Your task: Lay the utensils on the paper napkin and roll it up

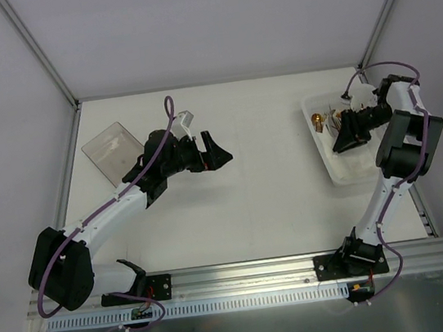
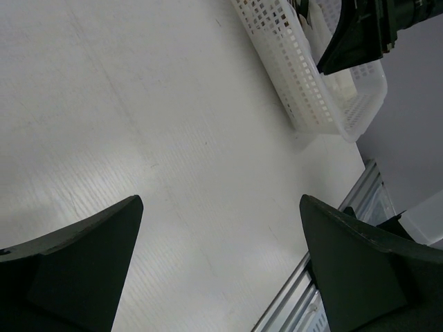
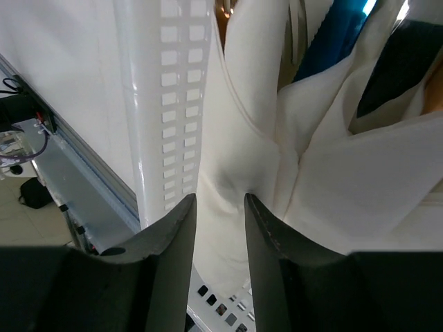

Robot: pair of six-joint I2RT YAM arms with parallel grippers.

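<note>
The paper napkin (image 3: 242,124) lies crumpled in white folds inside the white perforated basket (image 1: 344,172). My right gripper (image 1: 340,143) is down in the basket. In the right wrist view its jaws (image 3: 220,197) stand a narrow gap apart, with the tips against a puckered fold of the napkin. The copper utensils (image 1: 319,122) lie at the basket's far left end, just beyond the right gripper. My left gripper (image 1: 218,151) is wide open and empty above the bare table, left of centre; the left wrist view (image 2: 221,200) shows only table between its fingers.
A clear plastic box (image 1: 112,151) sits at the far left of the table, behind the left arm. Blue and dark items (image 3: 332,41) lie among the folds in the basket (image 2: 304,90). The aluminium rail (image 1: 245,276) runs along the near edge.
</note>
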